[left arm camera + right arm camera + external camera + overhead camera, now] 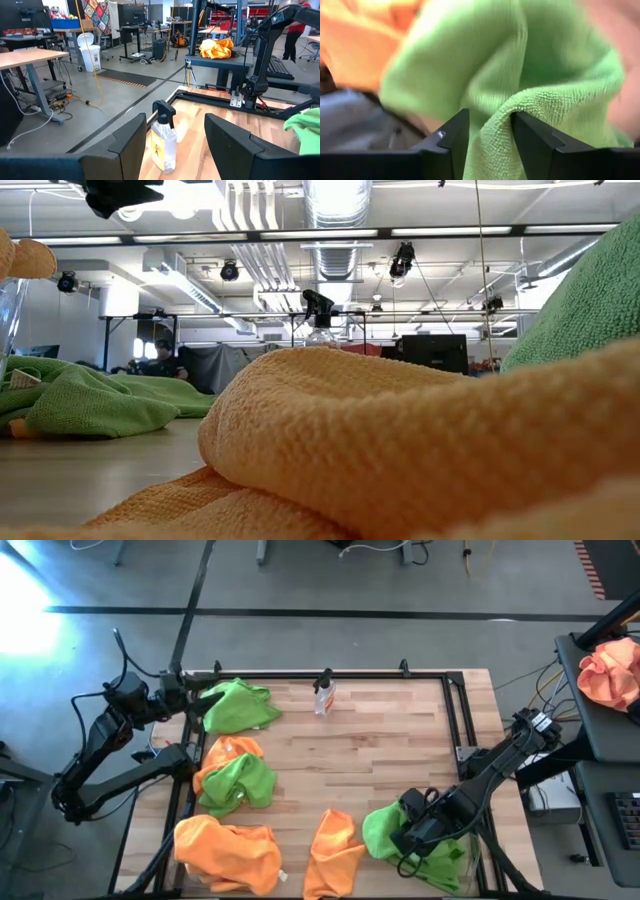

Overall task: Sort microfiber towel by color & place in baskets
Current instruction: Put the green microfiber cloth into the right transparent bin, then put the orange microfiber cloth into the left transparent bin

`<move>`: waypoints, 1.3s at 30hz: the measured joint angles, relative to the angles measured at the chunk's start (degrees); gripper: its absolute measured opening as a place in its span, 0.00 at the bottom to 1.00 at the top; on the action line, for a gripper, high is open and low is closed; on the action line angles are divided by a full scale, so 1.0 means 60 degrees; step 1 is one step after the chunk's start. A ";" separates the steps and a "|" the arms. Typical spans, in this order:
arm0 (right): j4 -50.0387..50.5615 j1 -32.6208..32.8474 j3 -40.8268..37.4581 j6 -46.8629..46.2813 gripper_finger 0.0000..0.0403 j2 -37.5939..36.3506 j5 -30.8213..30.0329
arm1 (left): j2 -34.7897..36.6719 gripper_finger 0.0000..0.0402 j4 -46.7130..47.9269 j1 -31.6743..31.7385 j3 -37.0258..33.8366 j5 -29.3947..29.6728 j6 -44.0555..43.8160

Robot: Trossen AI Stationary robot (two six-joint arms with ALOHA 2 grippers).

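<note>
Lime green and orange microfiber towels lie about the wooden table. One green towel [238, 705] is at the far left, and an orange and a green one [235, 778] are heaped at mid left. One orange towel [228, 852] lies near left, another [333, 852] near centre. My right gripper [491, 125] points steeply down over a green towel [395, 835] at the near right, where a clear basket's wall [470, 855] faintly shows. Its fingers stand apart around a fold of it. My left gripper [175, 135] hangs open and level above the far-left corner, holding nothing. My right gripper comes from above, slanting down, with a raised fold [492, 112] of the green towel between its two parted fingers. The fold fills the gap and lies against both inner faces. The rest of the towel spreads out below in a slack heap.
A small clear spray bottle [323, 697] stands at the table's far edge, in front of my left gripper [197, 697]. A peach-orange cloth bundle [612, 670] lies on a side table to the right. The table's middle [380, 755] is bare wood.
</note>
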State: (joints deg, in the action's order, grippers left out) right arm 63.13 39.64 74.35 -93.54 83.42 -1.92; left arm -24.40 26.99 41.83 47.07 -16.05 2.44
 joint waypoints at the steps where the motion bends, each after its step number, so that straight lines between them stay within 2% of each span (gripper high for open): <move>1: 0.0010 -0.0010 0.0013 0.0016 0.36 -0.0007 -0.0460 | 0.0003 0.46 0.0010 0.0000 0.0000 0.0000 0.0003; 3: 0.0033 -0.0074 0.0121 0.0243 0.36 -0.0007 -0.1165 | 0.0000 0.46 0.0010 0.0003 0.0000 0.0000 0.0003; 5: 0.0092 -0.0187 0.0310 0.0467 0.36 -0.0026 -0.1443 | 0.0001 0.46 -0.0001 0.0001 0.0000 0.0000 0.0003; 11: 0.0472 -0.0375 0.0985 0.1229 0.35 -0.0047 -0.1358 | 0.0004 0.46 -0.0046 0.0003 0.0000 0.0000 0.0003; 18: 0.0482 -0.0364 0.1926 0.1453 0.38 -0.0047 -0.1272 | 0.0002 0.46 -0.0058 0.0002 0.0000 0.0000 0.0003; 22: 0.0821 -0.0364 0.2232 0.1313 0.38 -0.0045 -0.0419 | 0.0003 0.46 -0.0063 0.0000 0.0000 0.0000 0.0003; 26: 0.1172 -0.0364 0.2222 0.0593 0.38 -0.0007 0.1758 | 0.0003 0.46 -0.0059 0.0001 0.0000 0.0000 0.0003; 29: 0.1116 -0.0357 0.2222 0.0403 0.39 -0.0010 0.2034 | 0.0001 0.46 -0.0055 0.0000 0.0000 0.0000 0.0003; 32: 0.1115 -0.0364 0.2226 0.0830 0.39 -0.0052 0.1242 | 0.0000 0.46 -0.0055 0.0000 0.0000 0.0000 0.0003; 39: 0.1088 -0.0487 0.2226 0.2392 0.38 -0.0062 -0.2266 | 0.0000 0.46 -0.0055 0.0003 0.0000 0.0000 0.0003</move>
State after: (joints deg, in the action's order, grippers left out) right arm 69.66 36.71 87.70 -79.19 83.05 -15.51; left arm -24.40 26.65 41.85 47.07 -16.05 2.46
